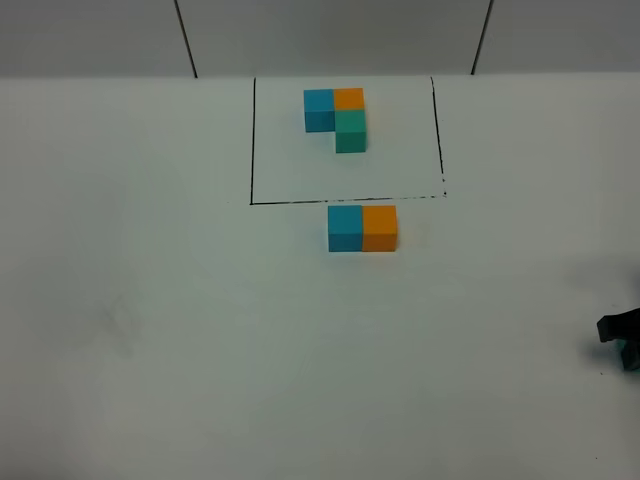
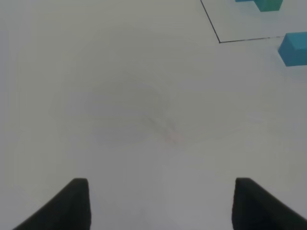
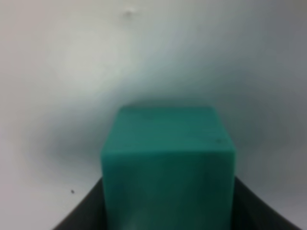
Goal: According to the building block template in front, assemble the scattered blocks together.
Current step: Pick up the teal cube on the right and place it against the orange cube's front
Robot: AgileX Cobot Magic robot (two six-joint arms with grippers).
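The building block template (image 1: 349,98) is an L of sky-blue, orange and teal-green cubes inside a hand-drawn black rectangle (image 1: 252,140) at the back. Two of the scattered blocks, sky-blue (image 1: 345,228) and orange (image 1: 380,228), sit side by side, touching, just in front of the rectangle's front line. The third, the teal-green cube (image 3: 168,163), fills the right wrist view between dark fingers (image 3: 79,218), with my right gripper (image 3: 168,213) shut on it. That gripper (image 1: 620,335) shows at the far right edge of the table. My left gripper (image 2: 163,206) is open over bare table, with the sky-blue cube (image 2: 293,48) well away from it.
The white table (image 1: 160,330) runs to a grey back wall with two dark seams (image 1: 186,38). In the left wrist view the rectangle's corner (image 2: 219,42) and part of the template's teal cube (image 2: 268,5) show.
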